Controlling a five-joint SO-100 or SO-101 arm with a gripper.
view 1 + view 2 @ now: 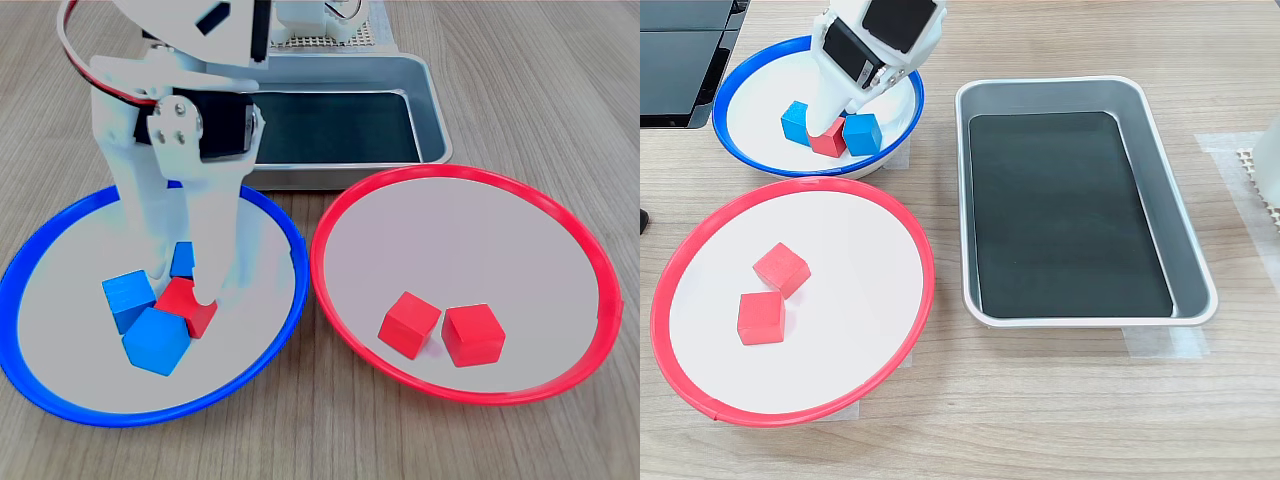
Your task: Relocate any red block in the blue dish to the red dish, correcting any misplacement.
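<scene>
Rectangular metal tray [1185,250] with dark liner, beside both dishes. Round red-rimmed dish [330,290], pale grey inside: two red cubes [441,328] touching. Round blue-rimmed dish [60,390], pale grey inside: small solid-red block [185,304] near centre, corner-on to the first exterior view, no long axis, hemmed by blue cubes [155,340] touching it. White gripper [185,275] fingers spread, straddling the red block's far side. Three blue cubes in the first exterior view; the second exterior view shows two.
</scene>
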